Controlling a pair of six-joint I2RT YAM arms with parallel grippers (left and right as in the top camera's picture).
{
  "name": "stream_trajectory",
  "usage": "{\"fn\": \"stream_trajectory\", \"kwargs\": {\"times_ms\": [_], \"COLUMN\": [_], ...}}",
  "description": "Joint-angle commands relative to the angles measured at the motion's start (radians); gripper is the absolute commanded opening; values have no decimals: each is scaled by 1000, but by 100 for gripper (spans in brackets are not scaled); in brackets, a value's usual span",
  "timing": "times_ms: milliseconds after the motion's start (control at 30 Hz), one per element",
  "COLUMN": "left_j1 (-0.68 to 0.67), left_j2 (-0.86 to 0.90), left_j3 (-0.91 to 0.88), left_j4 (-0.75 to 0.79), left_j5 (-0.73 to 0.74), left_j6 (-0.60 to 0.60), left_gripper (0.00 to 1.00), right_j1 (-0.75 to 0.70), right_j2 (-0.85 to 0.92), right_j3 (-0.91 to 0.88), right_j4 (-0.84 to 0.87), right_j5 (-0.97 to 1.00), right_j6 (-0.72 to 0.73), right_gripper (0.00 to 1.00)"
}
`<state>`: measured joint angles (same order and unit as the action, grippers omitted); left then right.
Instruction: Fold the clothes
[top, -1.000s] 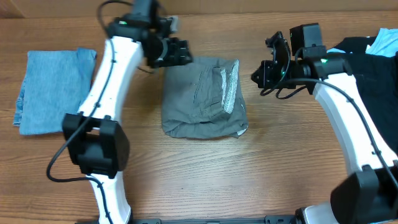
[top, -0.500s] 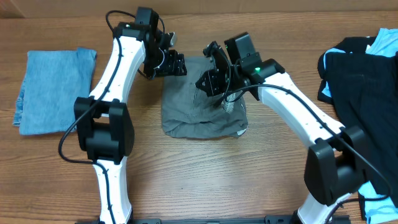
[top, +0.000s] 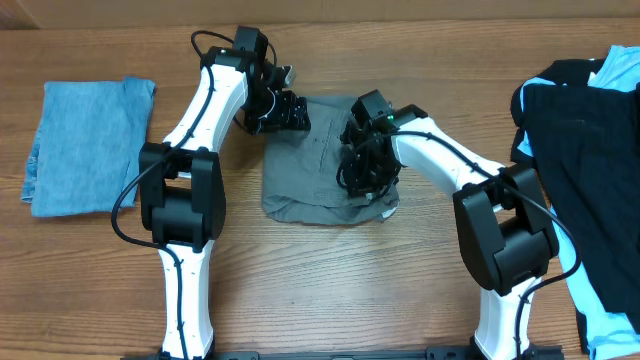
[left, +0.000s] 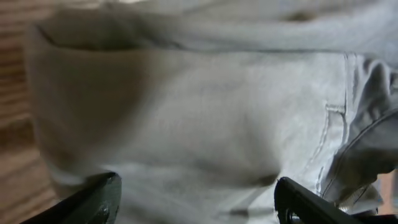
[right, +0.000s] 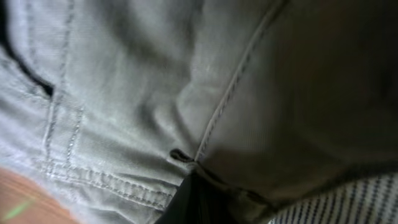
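Note:
The grey garment (top: 310, 185) lies folded in the middle of the table. My left gripper (top: 285, 112) is open at its far left corner; in the left wrist view its fingers (left: 199, 199) spread wide just above the grey cloth (left: 186, 106). My right gripper (top: 362, 172) is down on the garment's right part. In the right wrist view its dark fingers (right: 199, 202) sit together with the grey fabric (right: 124, 81) bunched over them, next to a stitched seam and a striped lining (right: 348, 199).
A folded denim-blue garment (top: 85, 145) lies at the left. A pile of black clothes (top: 585, 150) with light blue cloth (top: 605, 325) fills the right edge. Bare wood (top: 330, 290) shows in front of the grey garment.
My right arm swung in from the right onto the grey garment and then moved down its right side. My left gripper moved down to the garment's far left corner.

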<state>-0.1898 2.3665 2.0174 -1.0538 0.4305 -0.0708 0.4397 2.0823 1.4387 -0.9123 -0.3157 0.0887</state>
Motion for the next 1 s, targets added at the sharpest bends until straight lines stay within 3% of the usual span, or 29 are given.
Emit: {"fn": "stream_trajectory", "kwargs": {"times_ms": [0,267,400,533,600,633,700,967], "left_j1": [-2,7,13,5,-8,-15,-31,-61], "left_j2": [34,-9,-80,-111,-102,-99,-97,-97], "left_j3": [12,84,215,229,192,156,63,-154], "left_j4": [9,-38,-110,-174,-204,-202,-194,-97], "left_j5": [11,23,23,42,46,70,231,368], "left_j6": [19,23,2,-11,-2,12,101,154], "left_gripper": [81,76,79,80,79,76,69,64], "right_j1": [-3,-3,-3,-3,-3,-3,-3,-36], "right_j2": [10,3,-60,-200,-278,-306,-344,-267], "right_j3": [-130,-222,-136,-30,13,24,29,27], "right_j4": [95,142,35,-51,-48,-38,7,115], "right_j5": [98,60,34,34,36,42,89,148], "right_j6": [-6,-7,-11,-11,-11,-11,-11,-11], "right_gripper": [4,4,4,4,6,13,17,4]}}
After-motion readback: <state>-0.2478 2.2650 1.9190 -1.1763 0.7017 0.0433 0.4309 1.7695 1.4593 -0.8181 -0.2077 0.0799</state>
